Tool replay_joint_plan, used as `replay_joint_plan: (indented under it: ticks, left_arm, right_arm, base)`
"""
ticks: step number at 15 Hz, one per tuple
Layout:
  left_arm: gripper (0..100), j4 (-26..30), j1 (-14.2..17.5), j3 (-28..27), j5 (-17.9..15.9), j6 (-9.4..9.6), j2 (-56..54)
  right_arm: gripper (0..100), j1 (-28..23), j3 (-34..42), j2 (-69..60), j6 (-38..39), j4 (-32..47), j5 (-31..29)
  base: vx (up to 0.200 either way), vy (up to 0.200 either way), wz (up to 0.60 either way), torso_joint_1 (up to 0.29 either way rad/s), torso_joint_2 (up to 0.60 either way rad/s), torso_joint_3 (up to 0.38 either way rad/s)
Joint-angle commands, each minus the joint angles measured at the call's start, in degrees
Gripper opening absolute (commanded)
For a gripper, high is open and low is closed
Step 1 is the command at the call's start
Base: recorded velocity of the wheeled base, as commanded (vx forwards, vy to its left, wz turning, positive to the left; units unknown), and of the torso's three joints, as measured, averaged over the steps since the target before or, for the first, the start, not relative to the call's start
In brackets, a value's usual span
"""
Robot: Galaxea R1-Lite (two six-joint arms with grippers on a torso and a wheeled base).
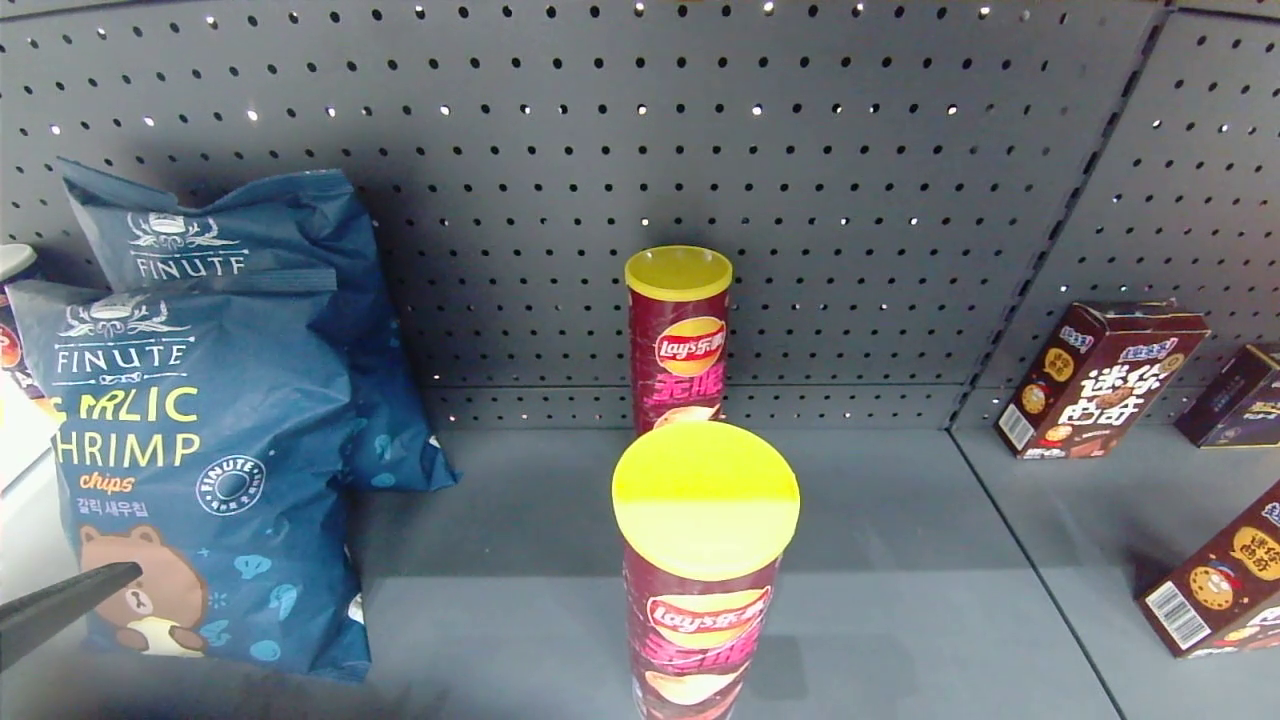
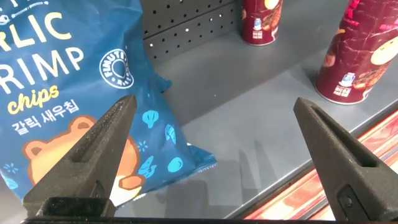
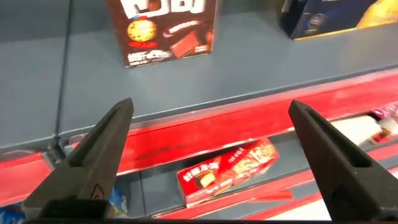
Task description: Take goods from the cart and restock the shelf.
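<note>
My left pincer (image 2: 211, 155) is wide open and empty, low at the front edge of the shelf (image 1: 900, 600), just beside the front shrimp chips bag (image 1: 200, 470). A second blue bag (image 1: 280, 260) stands behind it, against the pegboard (image 1: 800, 150). My right pincer (image 3: 211, 162) is also spread open with nothing in it, in front of the shelf's red edge strip (image 3: 249, 124), and a red snack pack (image 3: 227, 171) lies on the level below. The front chip can (image 1: 705, 570) stands upright mid-shelf near the front edge with its yellow lid on. The rear chip can (image 1: 678, 335) stands upright right behind it, near the pegboard. On the right section are a brown cookie box (image 1: 1095, 380) at the back and another cookie box (image 1: 1220, 585) nearer the front.
</note>
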Motion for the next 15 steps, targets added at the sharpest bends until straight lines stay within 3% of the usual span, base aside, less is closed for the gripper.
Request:
replay_joint_plan:
  ticks: [1, 4, 12, 14, 15]
  left_arm:
    - [100, 0.01, 0.13, 2.17, 0.03, -0.01, -2.29]
    - [100, 0.1, 0.22, 4.81, 0.12, -0.01, -4.58]
    - [100, 0.01, 0.48, 4.55, 0.12, -0.01, -4.67]
    - [100, 0.1, 0.48, 4.72, 0.12, -0.01, -4.76]
    - [100, 0.1, 0.57, 4.72, 0.21, -0.01, -5.02]
  right_arm:
    - [100, 7.16, 0.05, -1.42, -0.12, -0.01, 0.19]
    - [100, 7.51, -0.04, -1.78, -0.12, -0.01, 0.27]
    - [100, 5.84, 0.05, -0.46, -0.12, -0.01, 0.27]
    - [100, 9.62, 0.05, -5.29, -0.12, -0.1, 0.27]
    - [100, 9.1, 0.05, -5.11, -0.12, -0.1, 0.27]
  base:
    - [0.0, 0.0, 0.0, 0.0, 0.0, 0.0]
    - [0.0, 0.0, 0.0, 0.0, 0.0, 0.0]
    - [0.0, 0.0, 0.0, 0.0, 0.0, 0.0]
    - [0.0, 0.0, 0.0, 0.0, 0.0, 0.0]
    - [0.0, 0.0, 0.0, 0.0, 0.0, 0.0]
